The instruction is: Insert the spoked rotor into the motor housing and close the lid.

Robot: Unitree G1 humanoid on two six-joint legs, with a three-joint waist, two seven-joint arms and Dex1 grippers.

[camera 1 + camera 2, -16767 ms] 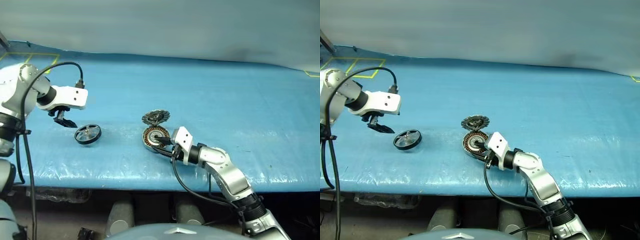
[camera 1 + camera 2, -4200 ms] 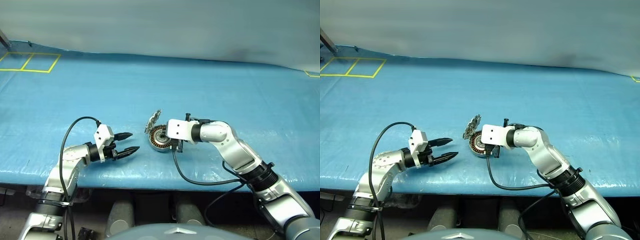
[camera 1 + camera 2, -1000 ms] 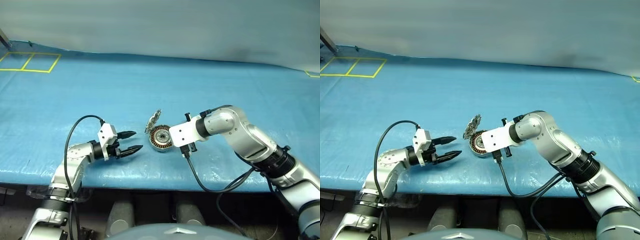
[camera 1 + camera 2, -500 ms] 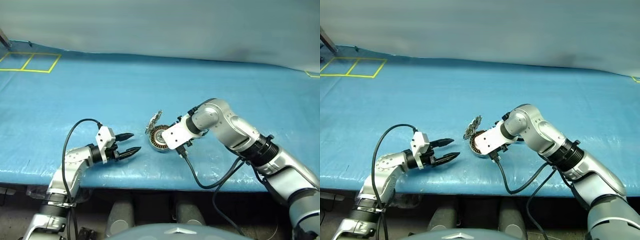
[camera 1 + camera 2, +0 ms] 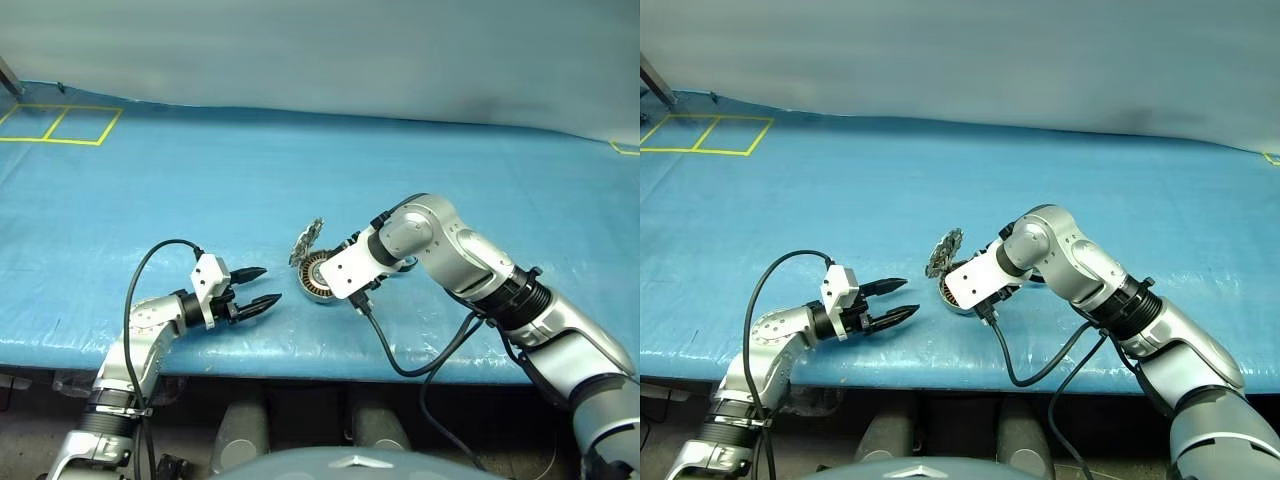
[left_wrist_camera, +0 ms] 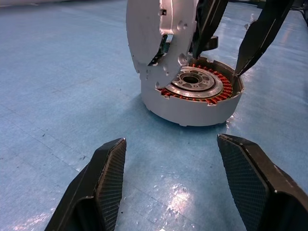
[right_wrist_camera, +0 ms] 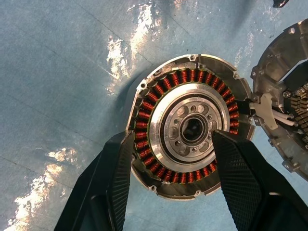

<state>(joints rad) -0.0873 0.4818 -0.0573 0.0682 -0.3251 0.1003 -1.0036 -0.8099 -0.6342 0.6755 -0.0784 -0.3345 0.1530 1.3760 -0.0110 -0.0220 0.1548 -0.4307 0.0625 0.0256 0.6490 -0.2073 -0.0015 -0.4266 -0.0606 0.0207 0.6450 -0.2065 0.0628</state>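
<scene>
Step in hand: You had yet to seat the spoked rotor [image 7: 192,129] in the motor housing [image 6: 192,107], by my reading; the housing's own silver hub with a ring of small holes lay inside the copper windings. The closing of the lid also remained.

Where the work sat: The housing rested on the blue mat [image 5: 420,170] near the table's front edge, between your two arms.

Lid: The lid [image 6: 151,31] stood raised at the housing's rim on your left side, its plain grey face turned toward the left wrist camera, not yet shut.

Right claw: Your right gripper [image 7: 168,159] hung over the housing pointing steeply down, fingers spread over its silver hub and pinching nothing.

Left claw: Your left gripper [image 5: 257,288] hovered low over the mat just left of the housing, aimed at it, fingers spread and empty.

Next move, as I judge it: You needed to put the spoked rotor into the cup and clear the right fingers from above it, then push the lid's top edge over and down until it lay flat. The left gripper looked better placed for the lid.

Risk: A finger left over the cup would block the lid.

Writing or brands: None readable on either part, the mat or the arms.
</scene>
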